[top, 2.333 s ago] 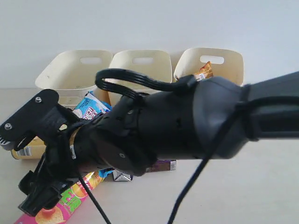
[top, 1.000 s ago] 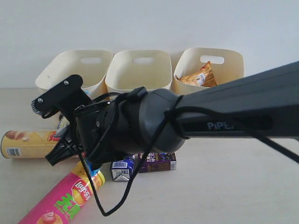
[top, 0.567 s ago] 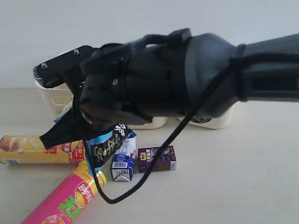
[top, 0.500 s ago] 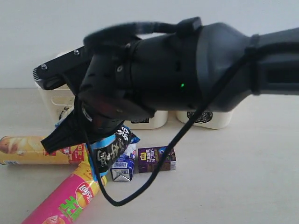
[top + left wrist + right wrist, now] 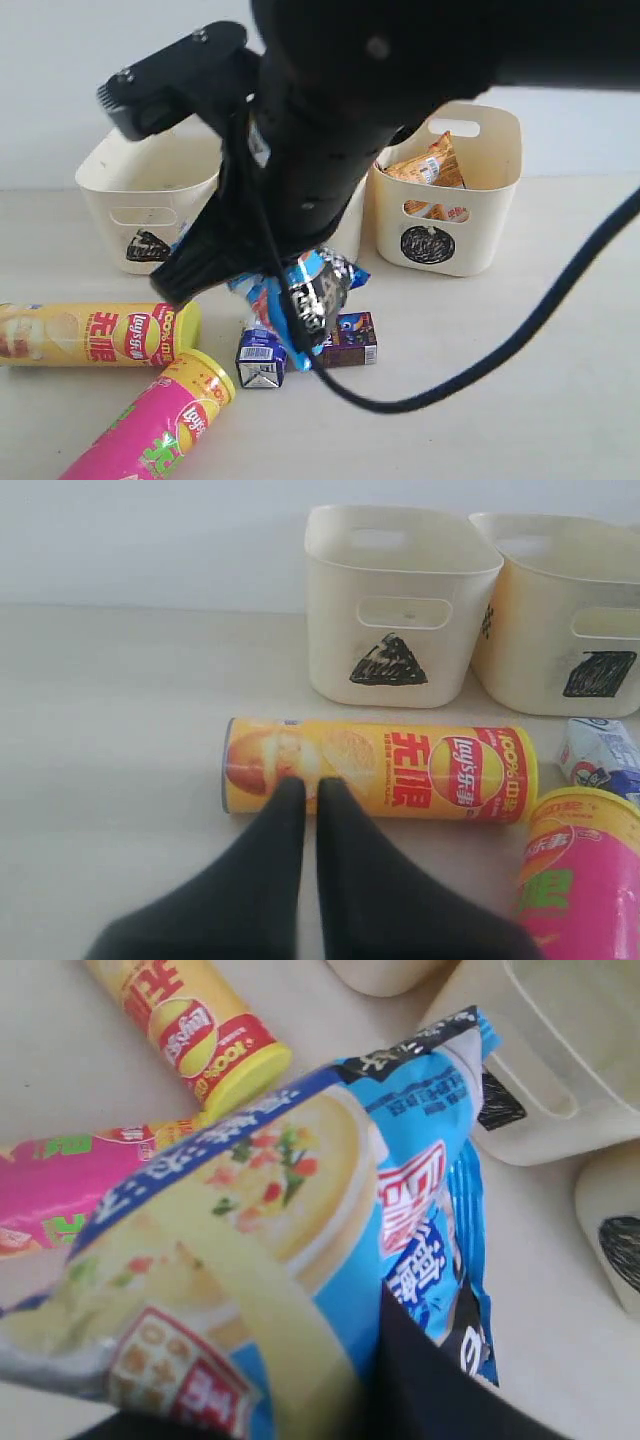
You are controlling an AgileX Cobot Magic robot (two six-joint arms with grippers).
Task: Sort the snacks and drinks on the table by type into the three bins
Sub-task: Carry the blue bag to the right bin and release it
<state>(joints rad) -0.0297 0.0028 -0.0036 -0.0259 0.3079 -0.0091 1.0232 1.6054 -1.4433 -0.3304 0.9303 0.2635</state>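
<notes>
My right gripper (image 5: 250, 285) is shut on the blue-and-white snack bag (image 5: 312, 288), which hangs above the table (image 5: 520, 380) in front of the middle bin. The bag (image 5: 300, 1200) fills the right wrist view, over the gripper (image 5: 390, 1360). A yellow chip can (image 5: 95, 335) and a pink chip can (image 5: 150, 430) lie at the left. The blue-and-white carton (image 5: 262, 360) and the purple carton (image 5: 352, 340) lie under the bag. An orange bag (image 5: 428, 165) sits in the right bin (image 5: 490, 200). My left gripper (image 5: 305, 785) is shut and empty, well above the table.
The left bin (image 5: 120, 190) bears a black triangle mark, the right bin a round scribble. My right arm hides most of the middle bin (image 5: 570, 620). A black cable (image 5: 500, 360) loops down over the table's right half. The pink can (image 5: 580, 880) lies beside the yellow can.
My right gripper closed on the blue-and-white bag and lifted it up and to the right, off the table. The left and right bins' fronts and the yellow can are uncovered now.
</notes>
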